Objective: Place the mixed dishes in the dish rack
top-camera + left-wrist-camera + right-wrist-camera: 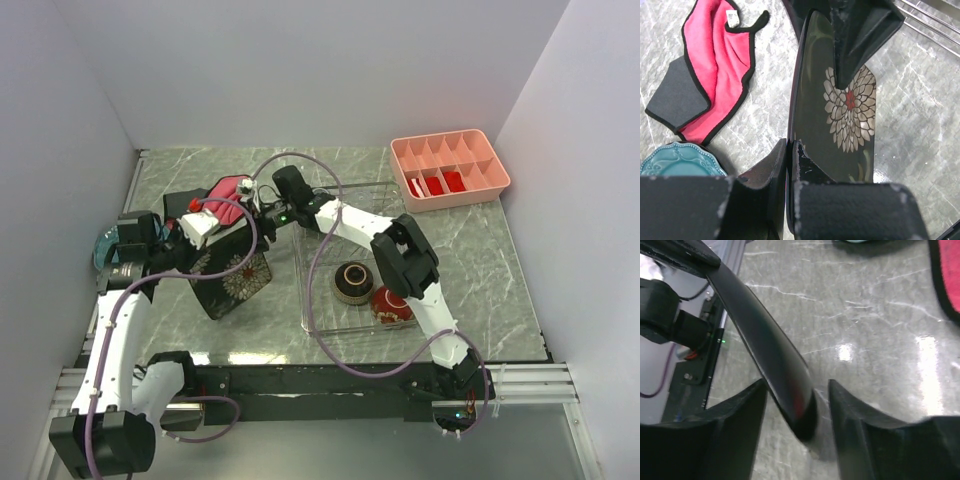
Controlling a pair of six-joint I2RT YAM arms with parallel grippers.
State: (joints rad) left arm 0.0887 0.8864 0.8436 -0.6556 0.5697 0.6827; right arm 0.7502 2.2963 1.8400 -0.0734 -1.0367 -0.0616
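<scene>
At about 9 o'clock on the marble table (500,270), the round blue plate (680,161) is lying flat. The red-pink cloth (715,65) is lying crumpled just beyond it, toward 11 o'clock.

Next to the right, the left gripper (791,150) is pinching the near rim of the square dark plate with white flowers (850,120), its fingers narrow and pressing on either side of the rim. The plate is held at a slant, with its flowered face turned up and toward 6 o'clock. It is sitting just left of the dish rack (318,310) and outside it. Whether its lower edge is touching the table cannot be told.

The right gripper (796,385) is reaching across from the right and straddling the plate's far rim. Its jaws are wide. One finger is sitting close against the plate, and the other is standing apart from it with tabletop showing between.

Inside the rack, toward 5 o'clock, the dark cream-lined bowl (352,281) and the red bowl (392,305) are sitting side by side. The pink tray (470,150) is resting at about 1 o'clock, well apart from the rack's bowls.
</scene>
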